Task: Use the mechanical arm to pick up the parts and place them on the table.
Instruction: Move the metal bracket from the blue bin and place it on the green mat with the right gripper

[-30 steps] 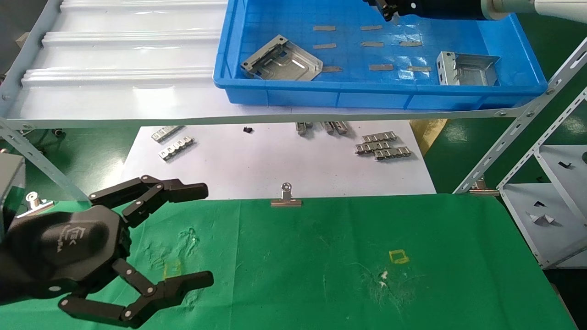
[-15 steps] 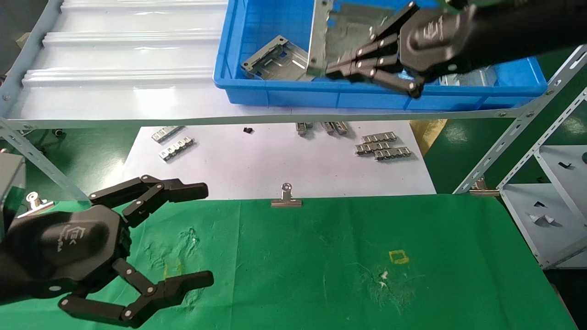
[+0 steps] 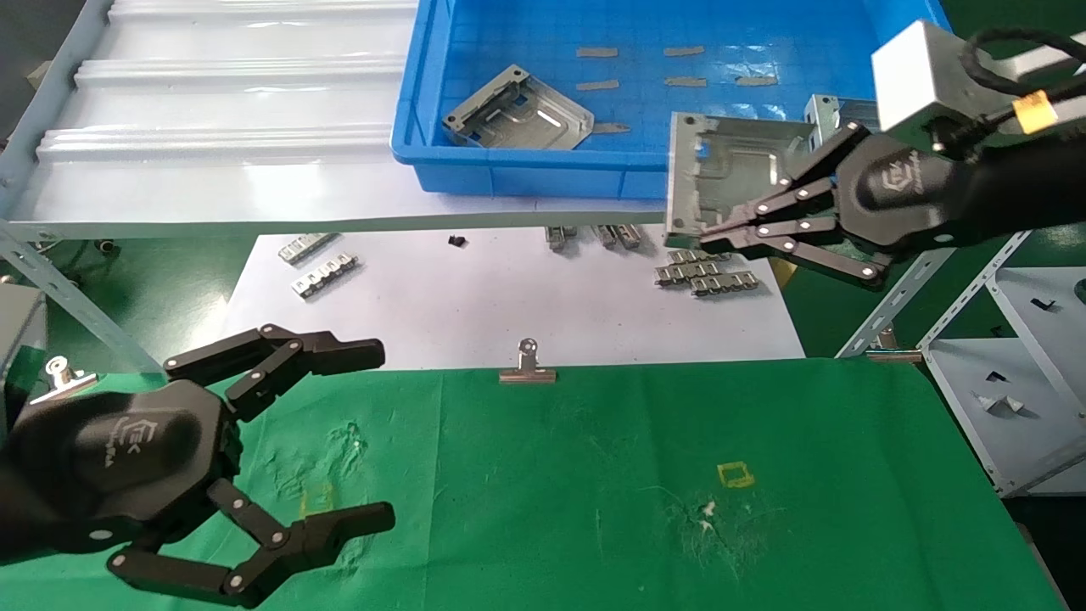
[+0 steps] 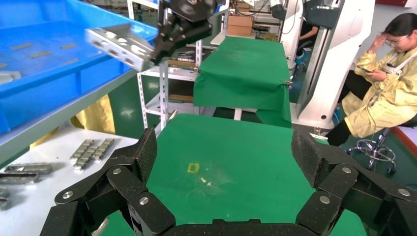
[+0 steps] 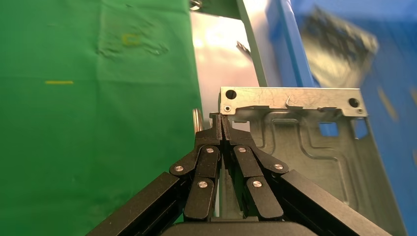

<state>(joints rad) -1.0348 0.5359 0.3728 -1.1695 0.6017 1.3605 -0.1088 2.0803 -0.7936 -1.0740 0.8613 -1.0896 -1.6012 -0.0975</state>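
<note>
Carrying: head view, right claw (image 3: 721,231) pinched shut on one edge of a part (image 3: 725,170), held in the air over the front rim of the blue bin (image 3: 543,178), clear of the table (image 3: 594,475).
Key relation: table's green cloth lies below and toward the robot from the held part; yellow square mark (image 3: 736,473) sits well toward the robot from it, nearer the right arm.
Other parts: one flat in the bin (image 3: 519,110), one behind the held plate (image 3: 827,110), mostly hidden.
Left claw (image 3: 339,433): parked over the table's left side, fingers spread wide, empty.
Left wrist view: held part (image 4: 120,44) seen edge-on, roughly level, high above the green table (image 4: 231,167); left claw (image 4: 223,147) open, nothing in it.
Right wrist view: fingertips (image 5: 221,125) closed tight on the plate's corner beside a hole; part (image 5: 305,132) extends to the right and back beneath the claw.
Material: thin stamped grey sheet metal, folded rim, embossed ridges, cutouts; rigid, slick, a thin grip edge, so likely to swing.
Table texture: soft cloth, whitish scuffs.
</note>
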